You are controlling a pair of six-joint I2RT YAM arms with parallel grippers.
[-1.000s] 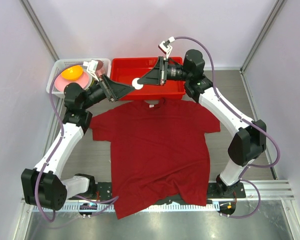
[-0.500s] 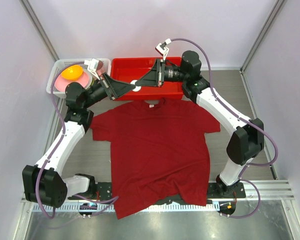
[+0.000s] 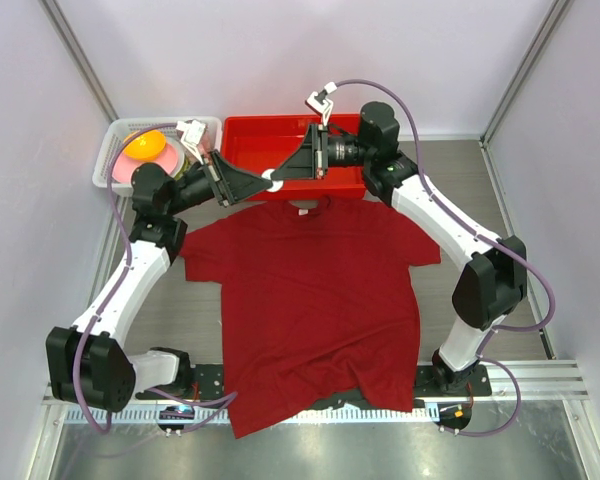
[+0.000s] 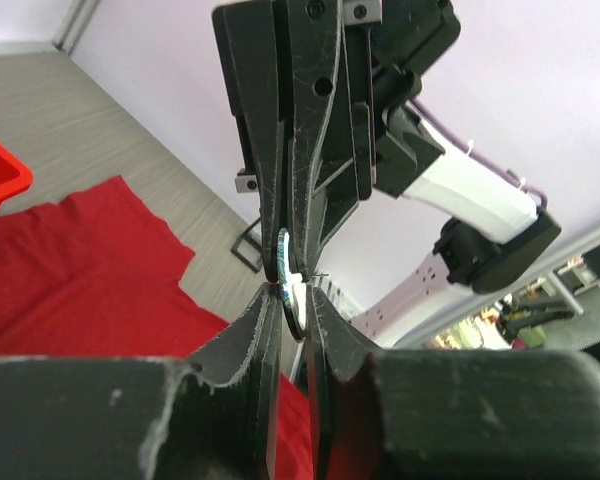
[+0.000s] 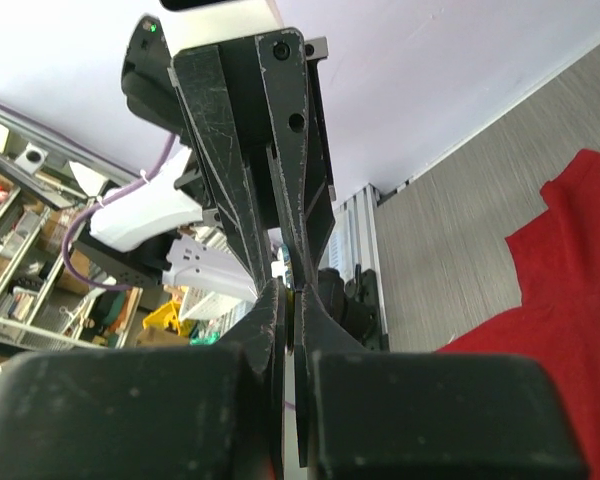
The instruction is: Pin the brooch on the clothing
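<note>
Apparently the pinning is not yet begun: the brooch (image 3: pixel 272 177) is in the air by the collar of the T-shirt (image 3: pixel 320 290), which lies flat on the table (image 3: pixel 450 190), and both hands are at it, the right hand (image 3: pixel 278 174) pinched shut on one edge and the left hand (image 3: pixel 267 180) still closing on the other. I think the next move calls for freeing the pin, or for one hand to let go, before a careful descent to the cloth. Both arms reach far forward and bend inward, hands tip to tip.
</note>
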